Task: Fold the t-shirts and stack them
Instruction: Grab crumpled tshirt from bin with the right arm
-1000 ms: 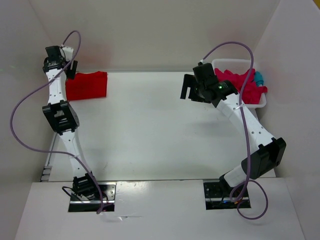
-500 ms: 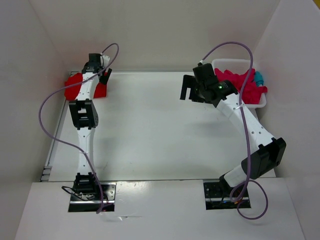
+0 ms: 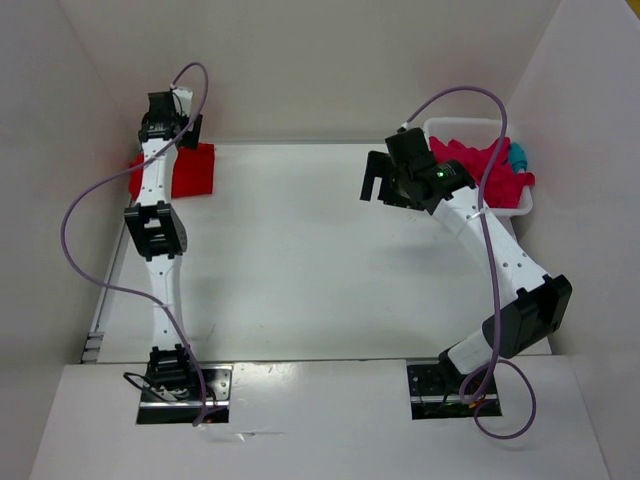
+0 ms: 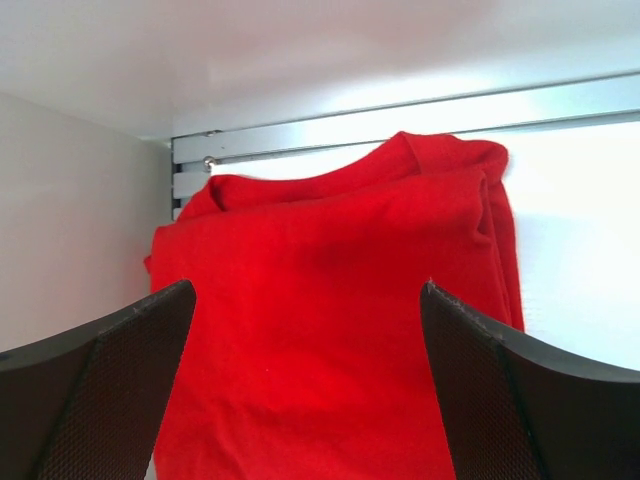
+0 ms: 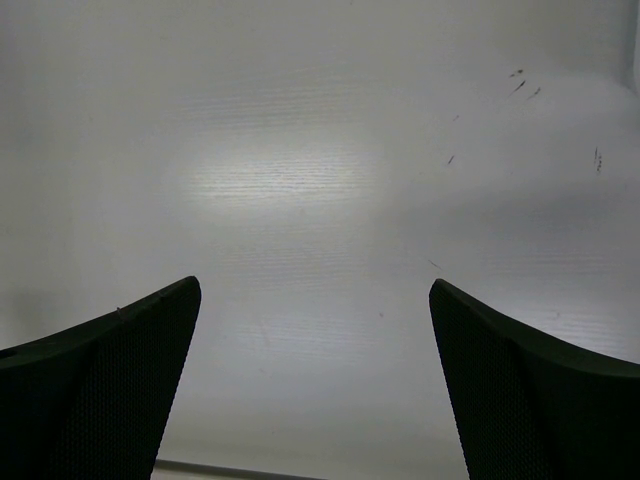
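Note:
A bright red t-shirt (image 3: 190,170) lies folded at the table's far left corner; in the left wrist view the red t-shirt (image 4: 330,330) fills the space under the fingers. My left gripper (image 3: 170,128) hangs over its middle, open (image 4: 308,285), gripping nothing. A crimson-pink t-shirt (image 3: 470,165) and a teal-blue t-shirt (image 3: 517,157) sit bunched in the white basket (image 3: 520,207) at the back right. My right gripper (image 3: 378,180) hovers just left of the basket, open (image 5: 315,282), with only bare table beneath.
The white table (image 3: 300,260) has walls on three sides. An aluminium rail (image 4: 400,115) runs along the table edge just beyond the red shirt, close to the left wall (image 4: 70,220). Purple cables (image 3: 70,240) loop off both arms.
My left arm swung right over the red shirt, then back a little to the left, and its jaws spread wider. The right arm stayed in place, its jaws opening slightly.

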